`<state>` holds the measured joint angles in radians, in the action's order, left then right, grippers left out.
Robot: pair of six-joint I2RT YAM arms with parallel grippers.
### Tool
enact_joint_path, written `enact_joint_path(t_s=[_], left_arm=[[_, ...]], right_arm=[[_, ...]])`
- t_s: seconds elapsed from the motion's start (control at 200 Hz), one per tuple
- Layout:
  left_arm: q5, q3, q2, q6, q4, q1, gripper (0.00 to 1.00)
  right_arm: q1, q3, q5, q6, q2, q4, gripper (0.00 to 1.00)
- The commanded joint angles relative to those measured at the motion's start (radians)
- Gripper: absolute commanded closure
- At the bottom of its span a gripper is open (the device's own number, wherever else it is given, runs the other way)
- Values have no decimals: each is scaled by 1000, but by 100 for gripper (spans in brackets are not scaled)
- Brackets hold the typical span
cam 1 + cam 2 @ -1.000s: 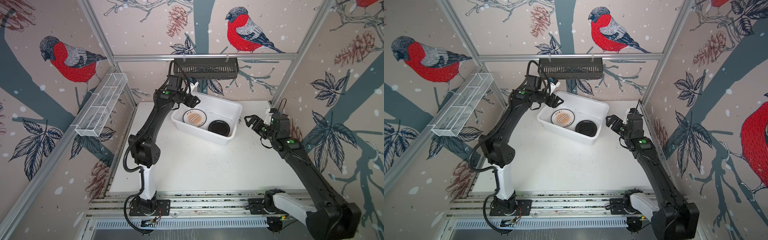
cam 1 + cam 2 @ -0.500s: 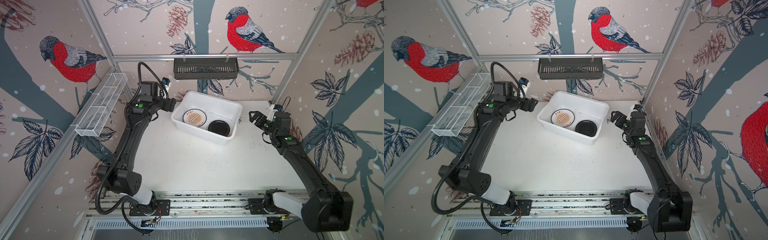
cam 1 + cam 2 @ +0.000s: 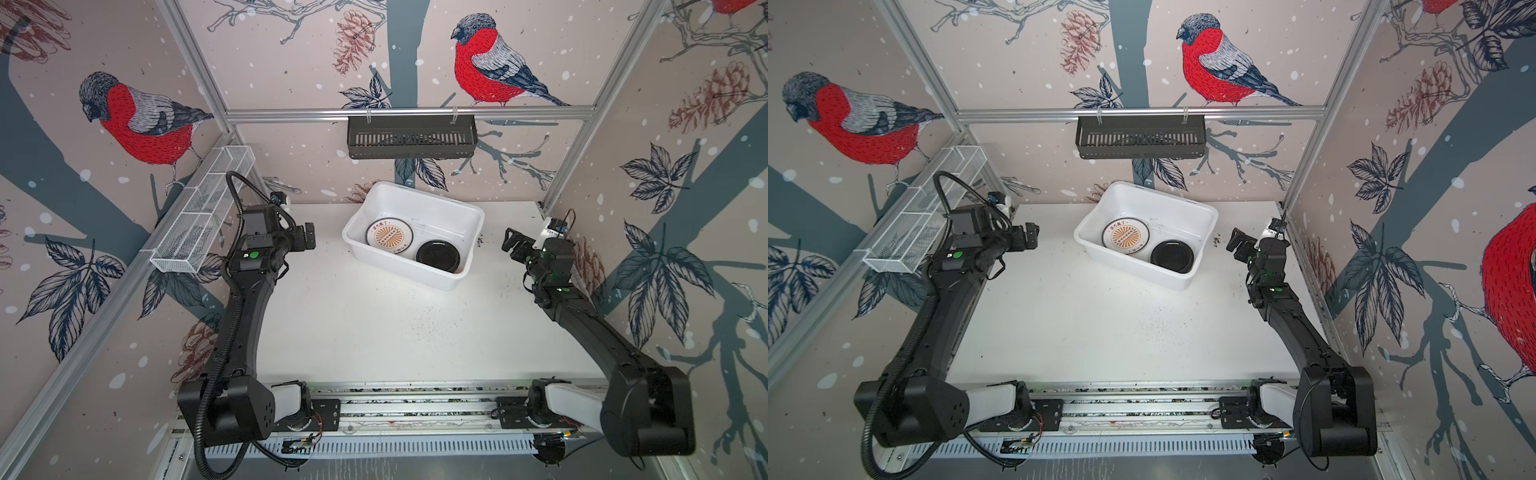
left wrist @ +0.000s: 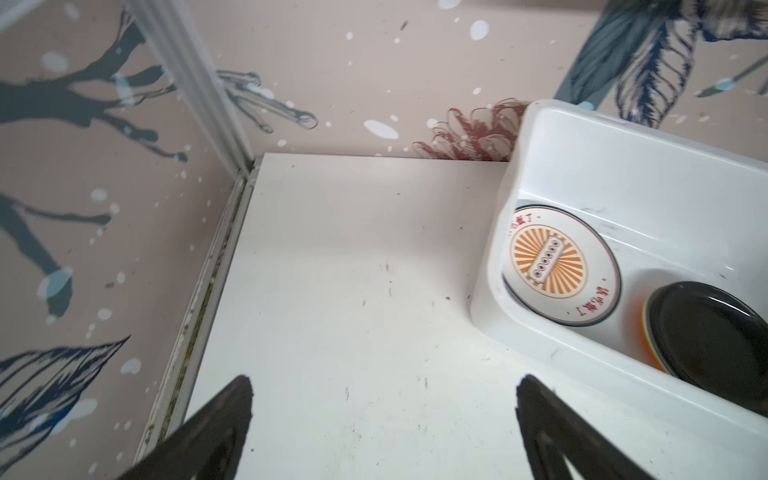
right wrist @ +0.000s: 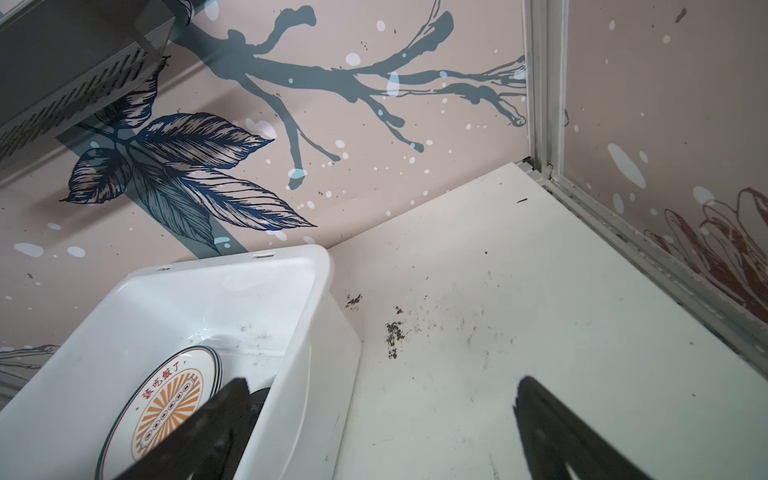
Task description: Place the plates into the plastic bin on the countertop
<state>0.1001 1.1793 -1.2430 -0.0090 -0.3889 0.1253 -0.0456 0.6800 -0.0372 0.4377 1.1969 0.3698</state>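
2 grippers hover over flat white speckled countertop, both empty, jaws spread wide. Left gripper well left of large white rectangular plastic bin, right gripper near its right end, neither touching. Inside bin: orange-sunburst white round plate atop stack; small black round plate beside it, over plain orange plate. Beyond, black slotted basket hangs on back rail.

Pink wallpaper printed with red-breasted birds, pine cones and blue-grey branches covers three walls. A black basket hangs from the back rail. Down-left of the basket, a wire rack is mounted.
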Motion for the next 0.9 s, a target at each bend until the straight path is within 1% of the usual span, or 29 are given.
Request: enact_joint_path(t_s=[0.0,0.135,0.195,0.24,0.31,0.36,0.445,0.49,0.56,0.575,0.63,0.68,0.73,0.78,0.8,0.896], left_arm=[[-40,-127,63,-78,253,37,2],[-172,-358,151,-97,524,40,2],[-216,-449,177,-87,624,40,2],[-234,-512,189,-79,680,40,2],[-243,-613,218,-72,777,41,2],[-215,-689,244,-71,844,42,2],[-124,-807,277,-63,934,42,2],[-76,-878,286,-65,1008,41,2],[0,-1007,273,-62,1242,40,2],[18,-1034,264,-60,1298,40,2],[81,-1110,210,-60,1475,39,2],[105,-1139,152,-77,1574,38,2],[125,-1142,95,-98,1610,37,2],[178,-1134,47,-66,1643,37,1],[193,-1133,23,-62,1672,38,1],[168,-1155,-48,-71,1823,38,1]], right_arm=[[-12,-28,-47,-102,14,160,0],[-19,-48,-121,-132,43,210,0],[-20,-56,-188,-139,52,200,0],[-21,-63,-237,-128,52,206,0],[-30,-86,-282,-140,52,226,0],[-44,-119,-319,-154,52,275,0],[-77,-195,-348,-207,52,396,0],[-101,-238,-357,-248,52,460,0],[-136,-299,-395,-325,52,551,0],[-143,-310,-408,-339,73,565,0],[-166,-348,-457,-378,75,620,0],[-175,-381,-467,-407,66,645,0],[-175,-407,-468,-409,61,658,0],[-175,-435,-471,-407,61,676,0],[-175,-447,-471,-410,34,687,0],[-176,-503,-460,-418,7,743,0]])
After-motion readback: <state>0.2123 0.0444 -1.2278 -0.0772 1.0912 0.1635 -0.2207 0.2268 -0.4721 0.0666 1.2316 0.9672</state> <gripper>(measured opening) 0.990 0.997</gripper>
